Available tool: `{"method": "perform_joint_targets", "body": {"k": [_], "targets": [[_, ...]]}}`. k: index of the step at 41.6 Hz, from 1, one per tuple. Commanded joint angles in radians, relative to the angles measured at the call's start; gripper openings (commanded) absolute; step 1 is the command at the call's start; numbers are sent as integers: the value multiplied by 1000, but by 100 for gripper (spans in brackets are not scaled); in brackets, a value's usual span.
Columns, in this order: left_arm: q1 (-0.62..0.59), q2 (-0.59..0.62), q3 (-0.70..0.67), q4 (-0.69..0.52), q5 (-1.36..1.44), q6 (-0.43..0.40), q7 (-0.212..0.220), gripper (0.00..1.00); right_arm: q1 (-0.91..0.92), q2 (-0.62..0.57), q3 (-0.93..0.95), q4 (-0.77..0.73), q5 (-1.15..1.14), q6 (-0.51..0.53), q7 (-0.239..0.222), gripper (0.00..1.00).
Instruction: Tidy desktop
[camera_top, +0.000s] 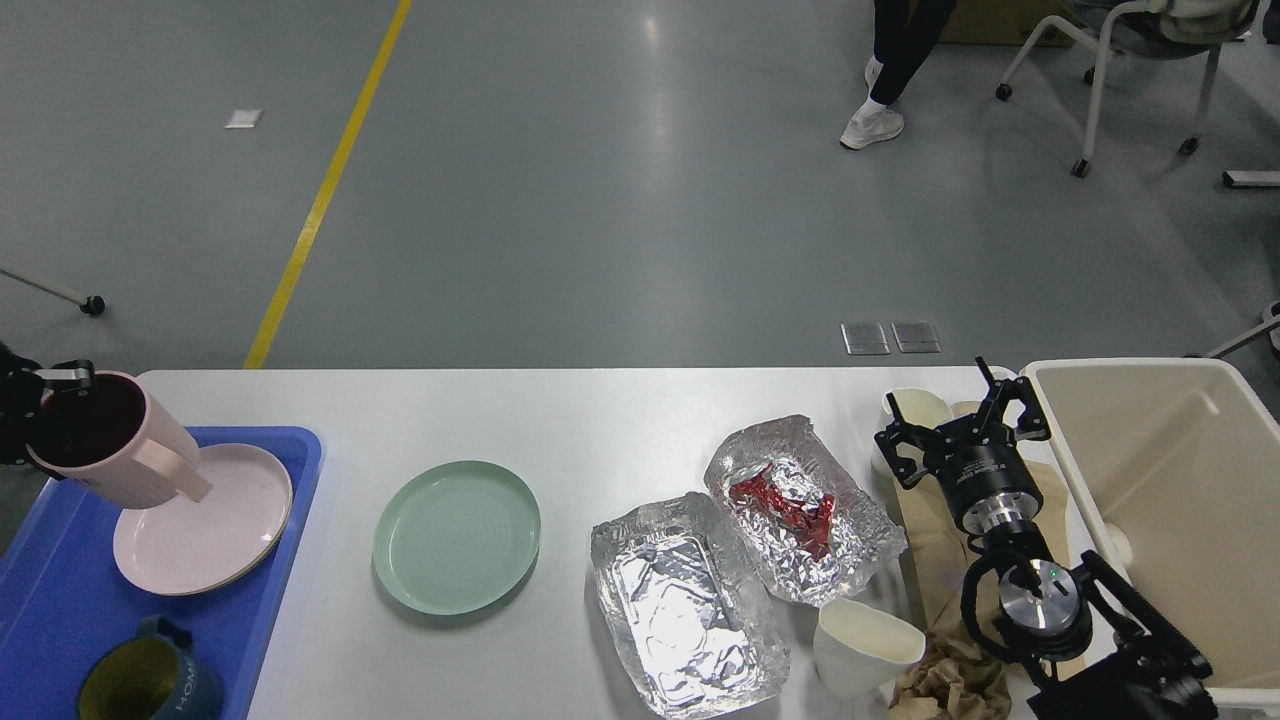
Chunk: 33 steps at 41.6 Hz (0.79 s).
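The only lettering I can make out is "HOM" in pale capitals on the side of the dark blue mug (150, 680) at the bottom left; small print on the right gripper's body is unreadable

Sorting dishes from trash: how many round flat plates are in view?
2. A pale pink round plate lies in the blue plastic tray at left; a mint green round plate sits on the white desktop just right of it. None looks hidden.
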<state>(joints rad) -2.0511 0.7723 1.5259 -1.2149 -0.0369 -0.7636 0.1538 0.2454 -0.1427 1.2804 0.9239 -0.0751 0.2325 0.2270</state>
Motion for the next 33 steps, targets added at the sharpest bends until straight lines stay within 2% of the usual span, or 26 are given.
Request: {"method": "perform_joint_targets", "body": {"k": [1, 3, 4, 8, 9, 20, 33], "targets": [[198, 156, -102, 119, 18, 58, 3, 3, 0, 0, -1, 0, 0, -1, 0, 100], [287, 191, -157, 158, 18, 79, 3, 3, 0, 0, 0, 0, 0, 1, 0, 100], [378, 220, -218, 190, 18, 99, 3, 3, 0, 0, 0, -2, 0, 1, 0, 100], [552, 262, -367, 242, 26, 116, 7, 4, 0, 0, 0, 0, 0, -1, 0, 100], [641, 277, -444, 270, 35, 118, 7, 3, 0, 0, 0, 0, 0, 1, 0, 100], [1077, 283, -860, 458, 91, 116, 15, 3, 0, 0, -1, 0, 0, -1, 0, 100], [1111, 269, -891, 469, 106, 107, 15, 5, 0, 0, 0, -2, 0, -1, 0, 100]]}}
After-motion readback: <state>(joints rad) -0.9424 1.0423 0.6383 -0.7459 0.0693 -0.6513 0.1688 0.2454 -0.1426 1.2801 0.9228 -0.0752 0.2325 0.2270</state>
